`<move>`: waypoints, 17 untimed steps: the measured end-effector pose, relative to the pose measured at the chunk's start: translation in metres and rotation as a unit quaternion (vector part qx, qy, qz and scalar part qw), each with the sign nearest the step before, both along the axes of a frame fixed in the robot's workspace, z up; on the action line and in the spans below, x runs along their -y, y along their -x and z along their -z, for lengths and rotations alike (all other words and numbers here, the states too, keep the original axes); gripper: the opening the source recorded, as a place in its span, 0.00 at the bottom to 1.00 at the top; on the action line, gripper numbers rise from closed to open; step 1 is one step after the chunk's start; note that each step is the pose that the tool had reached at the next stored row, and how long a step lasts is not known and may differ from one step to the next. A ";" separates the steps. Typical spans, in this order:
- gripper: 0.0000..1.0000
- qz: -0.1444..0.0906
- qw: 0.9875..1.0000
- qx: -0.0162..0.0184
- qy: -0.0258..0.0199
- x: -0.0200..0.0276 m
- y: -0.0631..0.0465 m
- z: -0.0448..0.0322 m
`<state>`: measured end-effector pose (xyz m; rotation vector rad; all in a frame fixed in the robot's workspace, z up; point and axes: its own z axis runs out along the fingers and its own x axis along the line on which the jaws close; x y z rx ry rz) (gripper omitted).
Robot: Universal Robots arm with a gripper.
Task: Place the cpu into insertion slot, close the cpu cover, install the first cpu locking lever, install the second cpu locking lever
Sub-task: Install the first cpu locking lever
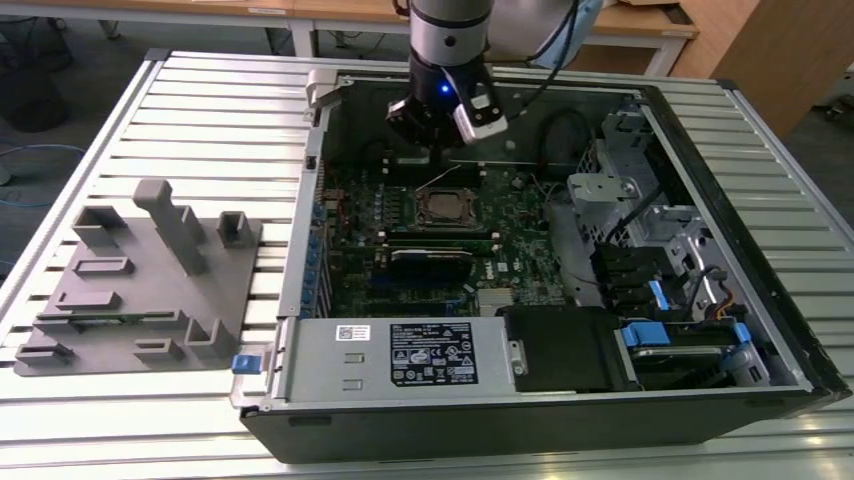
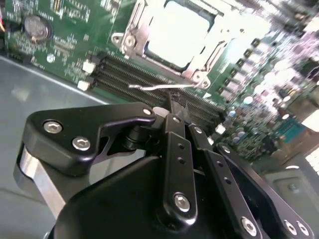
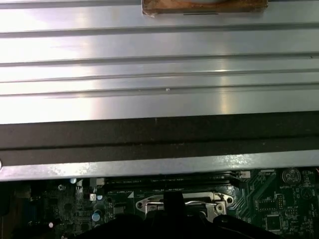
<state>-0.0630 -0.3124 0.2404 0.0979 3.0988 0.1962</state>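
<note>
Fingers closed, tips touching locking lever beside cpu cover

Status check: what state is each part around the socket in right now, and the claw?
cpu: seated in the insertion slot.
cpu cover: closed flat over the cpu.
locking lever: raised, not latched.
claw: shut, tips at the lever's end.
computer case: side open.
</note>
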 end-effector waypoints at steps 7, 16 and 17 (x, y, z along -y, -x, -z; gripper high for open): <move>0.11 0.000 1.000 0.000 -0.011 0.0000 -0.003 0.0093; 0.11 0.000 1.000 0.000 -0.011 0.0000 -0.008 0.0128; 0.11 0.000 1.000 0.000 -0.011 0.0000 -0.009 0.0133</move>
